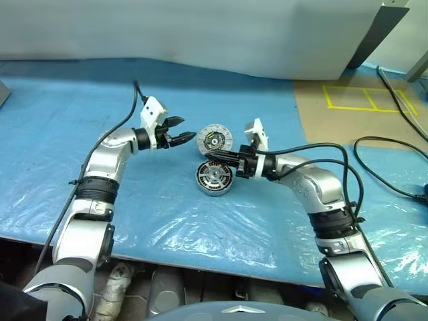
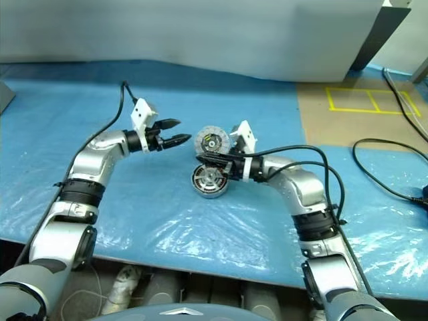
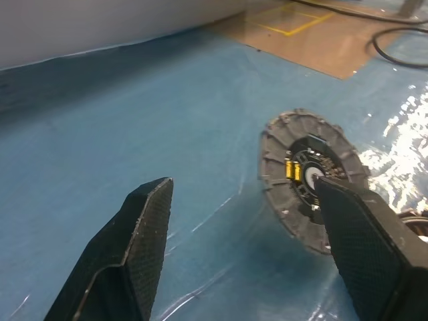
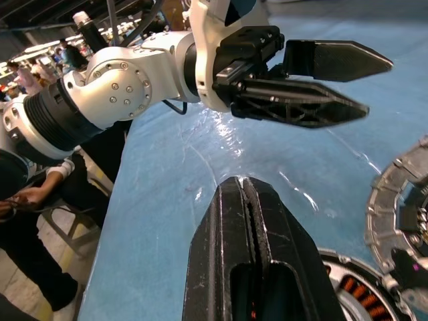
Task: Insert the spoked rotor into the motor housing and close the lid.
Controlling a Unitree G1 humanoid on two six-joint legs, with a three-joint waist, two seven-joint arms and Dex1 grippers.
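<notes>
The motor housing [image 1: 214,178] lies flat on the blue table, with copper windings [image 4: 352,292] showing inside its rim. A spoked silver wheel, apparently the spoked rotor [image 2: 210,178], looks seated in it. Just behind it the lid [image 1: 216,140] stands tilted on its edge, whitish face with dark centre and yellow mark [image 3: 292,170] turned toward my left gripper. My left gripper [image 1: 187,128] hovers open just left of the lid, one finger [image 3: 364,247] in front of it. My right gripper [image 1: 204,158] is shut on nothing. Its tip lies over the housing at the lid's lower edge.
Crinkled blue plastic covers the table [image 1: 67,134]. A tan board with yellow tape squares [image 1: 354,110] lies at the back right, and black cables [image 1: 391,174] run beside my right arm. A grey panel [image 1: 200,33] stands along the back. A person's hand [image 4: 20,197] shows beyond the table edge.
</notes>
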